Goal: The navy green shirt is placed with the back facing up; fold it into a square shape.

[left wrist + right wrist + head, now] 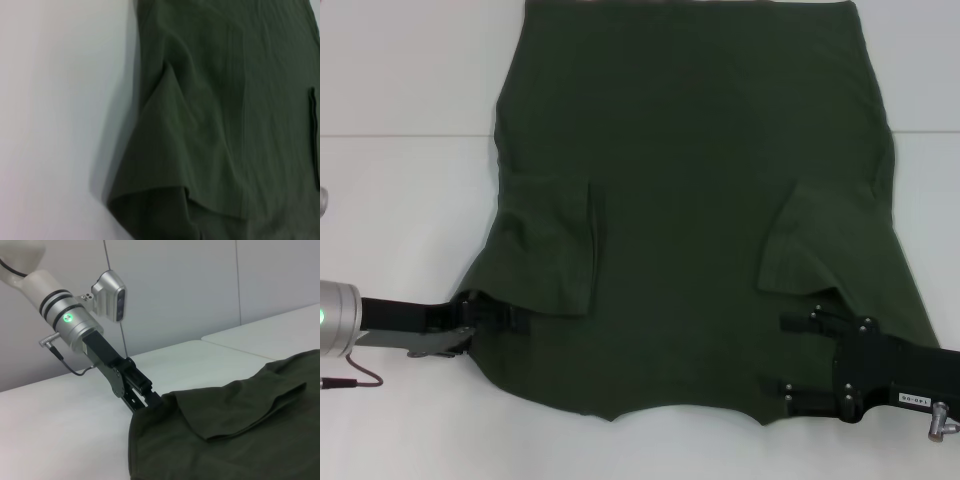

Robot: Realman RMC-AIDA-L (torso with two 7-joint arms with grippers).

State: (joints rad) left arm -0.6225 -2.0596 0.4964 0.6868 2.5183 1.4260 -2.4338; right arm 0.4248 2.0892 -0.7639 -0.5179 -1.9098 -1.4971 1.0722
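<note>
navy green shirt [690, 200], unprinted, no legible writing

Hidden and cropped bits of the fold

I'm seeing the navy green shirt [690, 190] running off the head view's top edge, the left gripper [510, 317] fingertips disappearing at the cloth's edge, and the right gripper [795, 360] body running past the right edge; my left wrist view is blurring.
</note>
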